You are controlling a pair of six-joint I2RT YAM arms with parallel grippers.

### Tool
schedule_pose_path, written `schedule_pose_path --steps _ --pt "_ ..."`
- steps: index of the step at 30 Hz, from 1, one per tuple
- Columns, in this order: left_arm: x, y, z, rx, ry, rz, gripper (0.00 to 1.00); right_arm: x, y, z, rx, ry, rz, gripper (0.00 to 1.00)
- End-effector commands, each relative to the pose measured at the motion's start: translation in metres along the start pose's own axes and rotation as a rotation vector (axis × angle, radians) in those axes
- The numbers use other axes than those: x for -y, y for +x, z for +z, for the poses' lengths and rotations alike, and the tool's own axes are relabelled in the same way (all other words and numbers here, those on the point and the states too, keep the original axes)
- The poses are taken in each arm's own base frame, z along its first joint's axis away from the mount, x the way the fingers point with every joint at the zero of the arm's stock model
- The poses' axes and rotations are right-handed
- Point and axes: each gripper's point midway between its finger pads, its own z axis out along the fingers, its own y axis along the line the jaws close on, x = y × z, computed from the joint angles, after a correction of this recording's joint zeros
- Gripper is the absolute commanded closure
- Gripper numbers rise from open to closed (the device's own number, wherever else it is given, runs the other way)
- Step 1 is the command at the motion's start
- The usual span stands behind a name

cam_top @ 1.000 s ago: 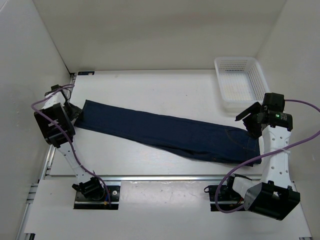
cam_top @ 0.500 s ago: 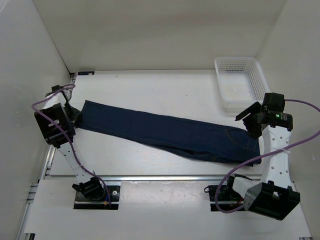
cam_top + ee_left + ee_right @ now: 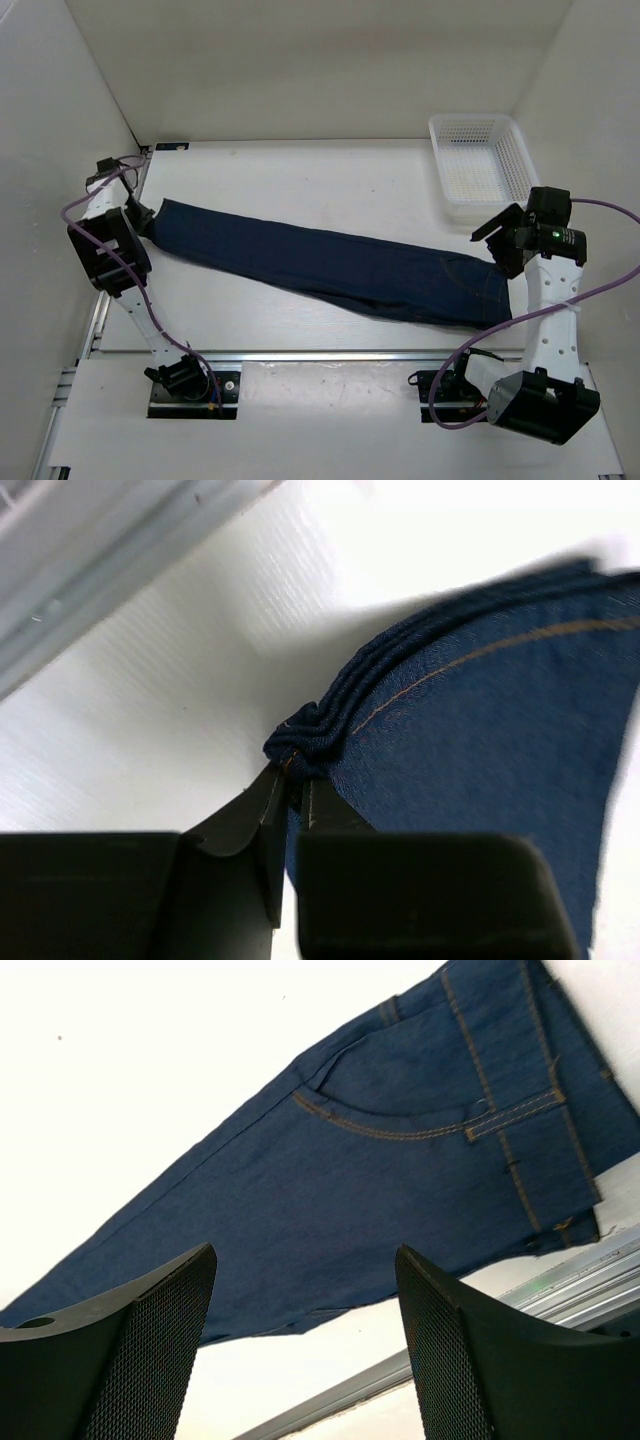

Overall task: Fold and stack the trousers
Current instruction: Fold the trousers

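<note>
Top external view: long dark navy-blue denim trousers (image 3: pixel 330 265) lie flat, slanting across the white table (image 3: pixel 300 170) from far left to near right. Left gripper (image 3: pixel 295 780) is clamped on the bunched hem corner, seemingly all layers; right gripper (image 3: pixel 303 1260) holds its fingers apart above the pocket end. Limp, weighty cloth, I'd say; hems and waistband give the surest hold.

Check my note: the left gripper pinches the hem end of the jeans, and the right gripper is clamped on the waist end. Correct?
Not quite. The right gripper is not clamped: the right wrist view shows its jaws spread wide above the waist end of the jeans, with nothing between them. The left gripper does pinch the hem end.
</note>
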Motion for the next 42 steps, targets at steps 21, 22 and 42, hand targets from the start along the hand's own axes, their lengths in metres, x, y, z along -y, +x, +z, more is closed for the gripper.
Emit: schedule_pose_path --steps 21,22,42 --pt "0.138 0.107 -0.255 0.372 0.524 0.534 0.89 -0.003 0.014 -0.005 -0.016 -0.067 -0.012 0.23" --pt "0.140 0.117 -0.251 0.359 0.519 0.540 0.89 -0.004 0.014 -0.007 -0.009 -0.072 -0.013 0.23" --pt "0.197 0.285 -0.294 0.234 0.694 0.657 0.89 -0.005 0.015 -0.007 -0.007 -0.085 -0.014 0.23"
